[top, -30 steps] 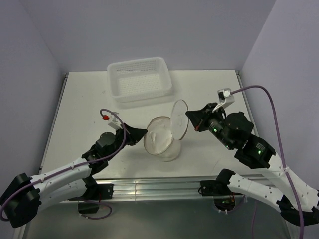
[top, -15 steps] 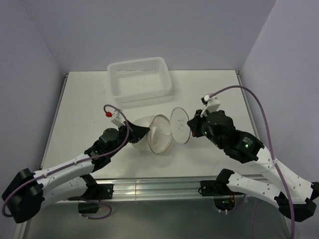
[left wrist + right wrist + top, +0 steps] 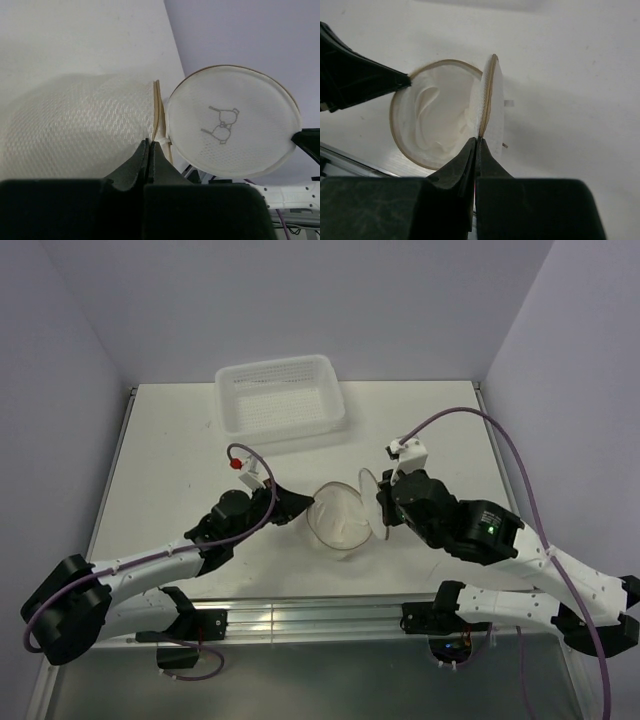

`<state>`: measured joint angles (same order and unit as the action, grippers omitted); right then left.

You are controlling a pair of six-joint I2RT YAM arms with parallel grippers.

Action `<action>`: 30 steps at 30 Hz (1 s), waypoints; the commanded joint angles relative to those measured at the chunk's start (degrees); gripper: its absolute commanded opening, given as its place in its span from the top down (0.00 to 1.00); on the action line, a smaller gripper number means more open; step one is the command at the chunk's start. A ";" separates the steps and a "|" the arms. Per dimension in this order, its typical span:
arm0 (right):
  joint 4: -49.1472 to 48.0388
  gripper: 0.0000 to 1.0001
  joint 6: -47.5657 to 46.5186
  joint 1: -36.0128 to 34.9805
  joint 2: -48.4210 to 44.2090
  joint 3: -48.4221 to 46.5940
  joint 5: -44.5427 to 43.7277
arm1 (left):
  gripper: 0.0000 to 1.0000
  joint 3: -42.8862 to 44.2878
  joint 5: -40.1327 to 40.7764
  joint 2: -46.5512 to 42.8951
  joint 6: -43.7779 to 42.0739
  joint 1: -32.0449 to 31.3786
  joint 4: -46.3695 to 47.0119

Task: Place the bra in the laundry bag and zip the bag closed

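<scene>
The white desk [image 3: 170,460] carries a white perforated basket [image 3: 290,427] at its far edge, left of centre. Nearer and to the left, the left gripper [image 3: 292,507] reaches in from the near left. Its fingers are pressed together, pinching the tan rim on the left side of the laundry bag [image 3: 338,528].

The bag is held up over the middle of the desk, near its front edge, with its mesh body hanging from the left gripper. In the right wrist view its round opening shows the white bra [image 3: 432,115] bunched inside.

The lid disc [image 3: 230,127] stands up on edge along the right side of the opening, and a small black bra drawing [image 3: 221,125] shows on its face. The right gripper [image 3: 385,512] is clamped tight on the edge of that disc.
</scene>
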<state>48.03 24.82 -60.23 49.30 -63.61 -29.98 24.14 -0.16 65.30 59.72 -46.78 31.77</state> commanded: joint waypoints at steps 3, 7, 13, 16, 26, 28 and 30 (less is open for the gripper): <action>10.93 1.00 0.67 -1.47 -0.52 -13.28 -11.16 | 1.00 5.22 -3.70 -3.16 0.03 0.11 3.21; 9.02 1.00 2.42 -3.23 0.44 -8.49 -7.05 | 1.00 1.10 -2.92 -3.25 1.36 0.03 4.17; -4.60 1.00 3.31 -7.09 8.34 -1.33 -1.93 | 1.00 -2.69 -1.77 -2.10 1.19 0.29 6.46; -7.77 1.00 3.22 -10.42 15.88 -4.22 -2.63 | 1.00 -2.17 -1.16 -2.37 -0.22 0.90 5.15; -16.80 0.28 3.92 -6.24 5.92 1.37 8.68 | 1.00 -4.72 -3.08 -7.91 -2.33 5.82 3.12; -20.68 0.36 4.36 3.76 0.74 9.88 16.83 | 1.00 -5.24 -5.19 -7.47 -2.24 6.79 4.43; -26.13 0.45 5.15 15.50 -0.34 17.25 22.74 | 1.00 -4.98 -7.20 -6.68 -2.85 7.41 5.93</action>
<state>30.17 28.60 -57.28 51.07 -55.07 -18.41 19.20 -3.49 58.41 58.94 -40.18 33.43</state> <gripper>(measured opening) 0.601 0.021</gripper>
